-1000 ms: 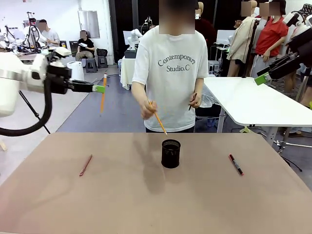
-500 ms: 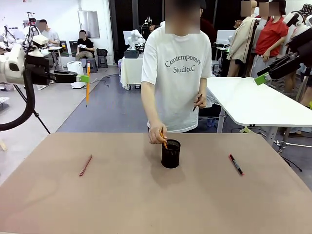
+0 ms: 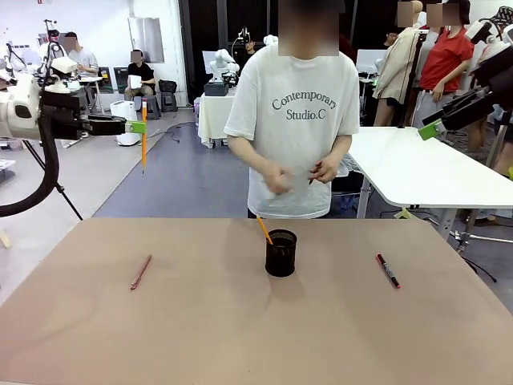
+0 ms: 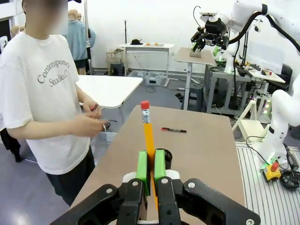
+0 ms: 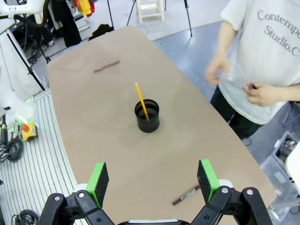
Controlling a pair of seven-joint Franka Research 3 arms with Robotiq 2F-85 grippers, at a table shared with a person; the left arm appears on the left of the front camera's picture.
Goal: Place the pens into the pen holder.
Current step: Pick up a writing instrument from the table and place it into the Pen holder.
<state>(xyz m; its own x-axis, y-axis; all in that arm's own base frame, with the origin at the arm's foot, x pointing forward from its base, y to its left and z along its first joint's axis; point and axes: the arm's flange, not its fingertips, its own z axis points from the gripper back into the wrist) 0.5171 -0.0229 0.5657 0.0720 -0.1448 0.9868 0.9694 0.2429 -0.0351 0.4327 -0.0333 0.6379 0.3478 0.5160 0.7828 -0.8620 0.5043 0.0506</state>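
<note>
My left gripper (image 3: 138,127) is shut on a yellow-orange pencil (image 3: 144,147) that hangs upright, high beyond the table's far left corner. In the left wrist view the pencil (image 4: 149,136) rises between the green pads (image 4: 142,168), red eraser on top. The black mesh pen holder (image 3: 280,253) stands mid-table with another orange pencil (image 3: 264,230) leaning in it. A reddish-pink pen (image 3: 141,272) lies left of the holder and a red-and-black marker (image 3: 389,271) right of it. High at the far right, my right gripper (image 3: 429,128) is open. Below my right gripper (image 5: 152,178) are the holder (image 5: 148,116) and marker (image 5: 185,194).
A person stands at the table's far side with both hands (image 3: 300,176) apart in front of the belly, holding something small and dark. A white table (image 3: 417,164) stands behind on the right. The brown table (image 3: 240,337) is bare in front of the holder.
The person dropped an orange pencil into the holder and drew the hand back toward the belly. My left arm swung left with its pencil, then held still. The right arm stayed put.
</note>
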